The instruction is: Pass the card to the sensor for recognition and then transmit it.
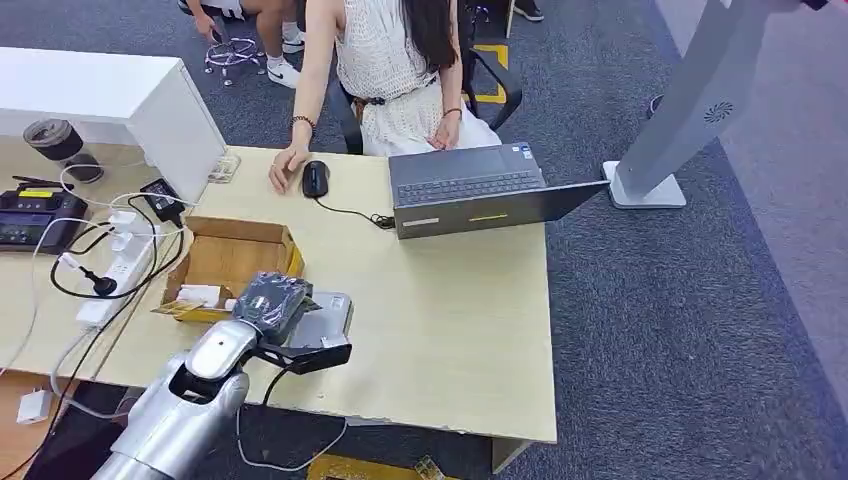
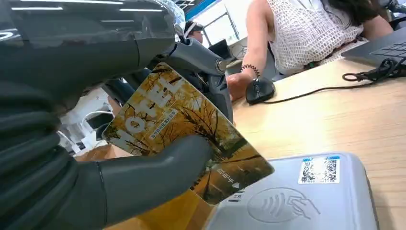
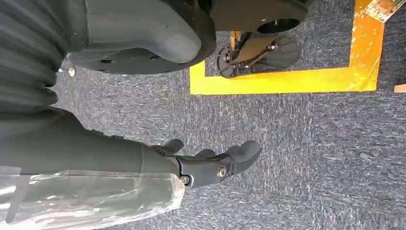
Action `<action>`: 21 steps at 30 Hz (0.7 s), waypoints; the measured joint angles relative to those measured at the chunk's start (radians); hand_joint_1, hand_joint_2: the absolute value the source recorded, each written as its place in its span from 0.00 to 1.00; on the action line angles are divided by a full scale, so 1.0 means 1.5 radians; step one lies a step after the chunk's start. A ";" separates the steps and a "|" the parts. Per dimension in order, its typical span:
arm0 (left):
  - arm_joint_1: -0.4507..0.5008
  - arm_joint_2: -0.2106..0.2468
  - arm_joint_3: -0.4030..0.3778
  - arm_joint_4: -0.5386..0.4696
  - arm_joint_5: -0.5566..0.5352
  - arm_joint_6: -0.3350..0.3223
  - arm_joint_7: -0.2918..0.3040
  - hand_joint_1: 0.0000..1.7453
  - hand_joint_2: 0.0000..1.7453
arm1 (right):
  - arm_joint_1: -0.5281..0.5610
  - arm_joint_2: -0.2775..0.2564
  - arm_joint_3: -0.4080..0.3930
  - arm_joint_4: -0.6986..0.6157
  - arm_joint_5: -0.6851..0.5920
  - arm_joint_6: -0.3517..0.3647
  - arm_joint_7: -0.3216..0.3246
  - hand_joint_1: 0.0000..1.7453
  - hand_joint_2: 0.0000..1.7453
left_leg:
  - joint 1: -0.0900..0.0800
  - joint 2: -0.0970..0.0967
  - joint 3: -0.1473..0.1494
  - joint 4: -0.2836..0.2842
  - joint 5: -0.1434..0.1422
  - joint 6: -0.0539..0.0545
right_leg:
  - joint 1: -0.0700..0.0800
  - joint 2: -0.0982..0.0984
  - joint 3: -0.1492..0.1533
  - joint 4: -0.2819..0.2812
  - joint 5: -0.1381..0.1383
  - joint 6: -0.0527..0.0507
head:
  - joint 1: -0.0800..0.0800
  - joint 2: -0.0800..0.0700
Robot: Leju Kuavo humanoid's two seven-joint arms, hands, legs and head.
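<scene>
Head view first: we see our left arm reaching in from below, its left hand (image 1: 272,300) poised over the near-left part of the wooden table (image 1: 470,320), just above the grey card sensor (image 1: 325,318). From the left wrist view, that hand pinches one card (image 2: 184,132), yellow with autumn trees, between thumb and darker fingers (image 2: 201,55); the card tilts with its lower corner over the sensor's edge (image 2: 306,196), though we cannot tell if they touch. Our right hand (image 3: 210,165) hangs over the grey carpet, holding nothing, fingers loosely extended. We count two cards, one sensor, one laptop (image 1: 470,190), one mouse (image 1: 315,178), one cardboard box (image 1: 235,262) and one person (image 1: 400,70) seated opposite.
</scene>
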 joint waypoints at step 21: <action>-0.016 0.011 -0.001 -0.045 -0.014 0.148 0.004 1.00 1.00 | 0.000 0.000 0.000 0.000 0.015 0.005 0.000 0.00 1.00 | 0.000 -0.001 0.000 0.000 0.000 0.000 | 0.000 -0.001 0.000 0.000 0.000 0.000 | 0.000 0.000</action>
